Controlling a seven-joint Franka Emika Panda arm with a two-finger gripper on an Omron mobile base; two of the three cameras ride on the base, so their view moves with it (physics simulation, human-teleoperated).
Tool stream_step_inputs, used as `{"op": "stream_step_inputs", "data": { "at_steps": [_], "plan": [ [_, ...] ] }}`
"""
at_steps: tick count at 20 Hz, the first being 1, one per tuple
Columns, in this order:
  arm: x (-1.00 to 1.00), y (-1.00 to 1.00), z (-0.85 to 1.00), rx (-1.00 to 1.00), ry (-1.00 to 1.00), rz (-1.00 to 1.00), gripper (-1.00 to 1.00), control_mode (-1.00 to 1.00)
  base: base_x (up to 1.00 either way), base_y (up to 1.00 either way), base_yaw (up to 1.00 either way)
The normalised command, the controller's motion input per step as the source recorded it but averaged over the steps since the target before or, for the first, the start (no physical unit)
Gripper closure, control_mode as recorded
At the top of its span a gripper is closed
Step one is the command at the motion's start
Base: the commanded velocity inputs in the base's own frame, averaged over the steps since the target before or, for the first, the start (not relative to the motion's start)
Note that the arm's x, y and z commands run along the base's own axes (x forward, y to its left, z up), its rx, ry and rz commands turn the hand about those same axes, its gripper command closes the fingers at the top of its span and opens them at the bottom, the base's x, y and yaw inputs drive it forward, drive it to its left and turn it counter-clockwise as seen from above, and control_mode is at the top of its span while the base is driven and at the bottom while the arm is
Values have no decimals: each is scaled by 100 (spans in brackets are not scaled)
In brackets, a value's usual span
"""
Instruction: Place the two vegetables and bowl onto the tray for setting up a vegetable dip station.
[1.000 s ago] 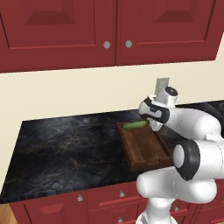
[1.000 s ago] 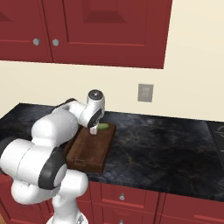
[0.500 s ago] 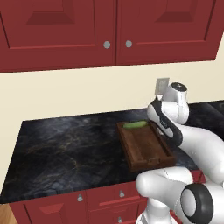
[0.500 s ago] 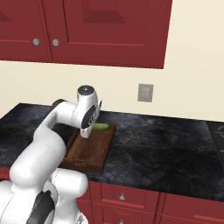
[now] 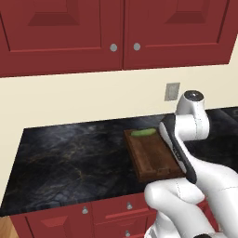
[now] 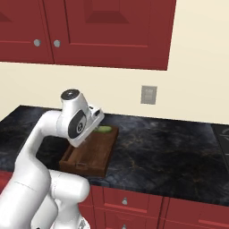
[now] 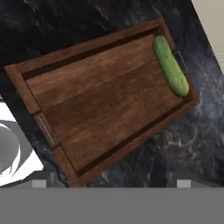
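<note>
A dark brown slatted tray (image 5: 153, 160) (image 6: 89, 154) (image 7: 100, 109) lies on the black marble counter. One vegetable, a green cucumber (image 5: 143, 133) (image 6: 104, 129) (image 7: 170, 72), rests inside the tray along its far short end. My gripper (image 7: 111, 184) hovers above the tray, looking down on it. It is open, with its two tips far apart and nothing between them. The bowl and the other vegetable are out of view.
Red wall cabinets (image 5: 116, 32) hang over the counter, and red drawers (image 6: 129, 201) run below its front edge. A wall outlet (image 5: 172, 91) (image 6: 148, 95) sits behind the tray. Bare counter (image 5: 69, 158) (image 6: 170, 147) stretches on both sides of the tray.
The arm has lifted away from the tray's far end and folded upward, leaving the cucumber lying in the tray. The gripper has stayed open.
</note>
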Motion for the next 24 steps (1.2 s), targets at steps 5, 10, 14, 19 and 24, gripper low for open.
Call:
{"op": "stream_step_inputs", "data": {
  "at_steps": [5,10,14,19,24],
  "plan": [
    [-33,-3,18,0,3,-45,-100,-100,0,0,0],
    [-34,-19,21,4,2,-45,-100,-100,0,0,0],
    [-40,-28,10,11,1,-43,-100,-100,0,0,0],
    [-48,-22,1,13,1,-34,-100,-100,0,0,0],
    [-44,6,-6,2,-1,-34,-100,-100,0,0,0]
  ]
}}
